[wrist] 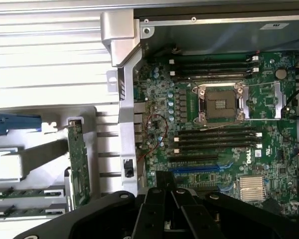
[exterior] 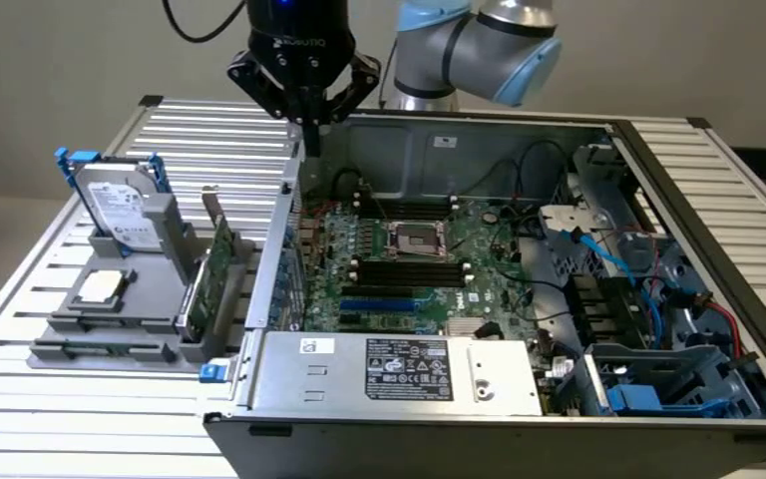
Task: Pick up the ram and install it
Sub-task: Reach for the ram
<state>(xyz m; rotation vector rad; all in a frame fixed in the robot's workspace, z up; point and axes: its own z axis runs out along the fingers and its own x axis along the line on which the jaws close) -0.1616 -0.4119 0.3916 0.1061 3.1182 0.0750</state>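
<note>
Slatted aluminium table [exterior: 210, 130] is carrying an opened computer case [exterior: 702, 299], with a pale wall behind it. Inside the case the motherboard [exterior: 410, 269] [wrist: 159, 99] is lying flat, its processor socket [exterior: 417, 238] [wrist: 219, 104] sitting between rows of long black memory slots [exterior: 410, 271] [wrist: 214, 139]. A boxed power supply [exterior: 397, 369] is filling the case's near edge.

Outside the case, on the exterior view's left, a grey fixture [exterior: 137, 319] is holding spare parts. A hard drive [exterior: 124, 210] is standing upright at its far end, a square processor chip [exterior: 101, 287] [wrist: 5, 167] is lying just nearer than that, and a broad green expansion card [exterior: 216, 279] [wrist: 77, 164] is standing on edge beside the case wall. The ram [exterior: 97, 348] [wrist: 27, 193] is standing on edge in the fixture's near end, well apart from the motherboard. In the wrist view two such green sticks are standing side by side there.

The gripper [exterior: 312, 140] [wrist: 165, 181] is hanging over the far-left corner of the case, above the edge where the case wall is meeting the table, pointing straight down. Its fingers are pressing together, closed, with nothing showing between them. It is not touching the ram, which is sitting toward the near left of it.
</note>
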